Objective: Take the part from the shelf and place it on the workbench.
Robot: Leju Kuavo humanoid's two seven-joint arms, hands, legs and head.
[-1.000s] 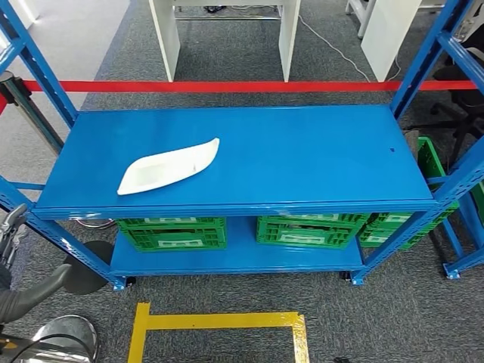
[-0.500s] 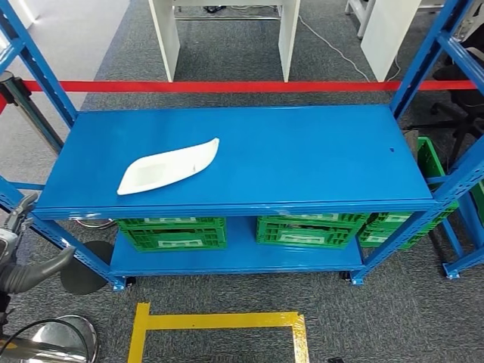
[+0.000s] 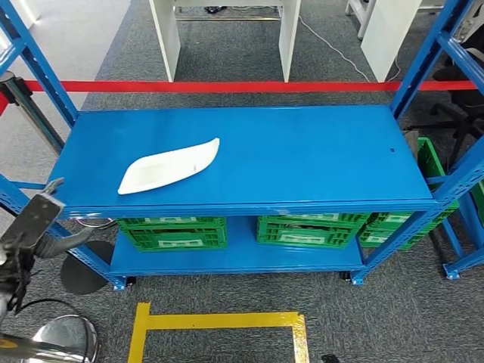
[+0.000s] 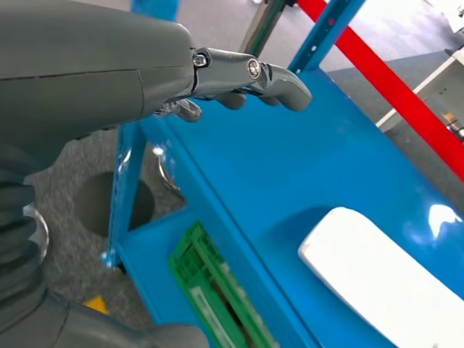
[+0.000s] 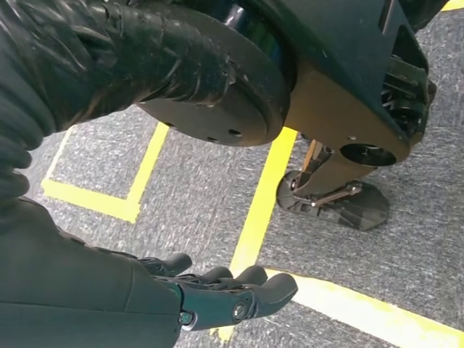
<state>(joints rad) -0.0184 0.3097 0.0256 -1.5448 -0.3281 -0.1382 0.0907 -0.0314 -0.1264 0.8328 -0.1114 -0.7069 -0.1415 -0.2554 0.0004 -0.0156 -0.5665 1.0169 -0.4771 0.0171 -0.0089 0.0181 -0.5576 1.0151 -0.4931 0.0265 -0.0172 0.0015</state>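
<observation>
Shelf [image 3: 296,162], big and blue, is seen dead ahead, with green crates [image 3: 174,233] tucked on the lower level. White part [image 3: 169,166] is laid flat on the top level, toward its left side, touched by nothing. Left hand [image 3: 35,219] is held off the shelf's front-left corner, fingers stretched out, nothing gripped. Right hand [image 5: 230,293] is hung low over yellow floor tape [image 5: 262,206], fingers loosely extended, nothing held.
</observation>
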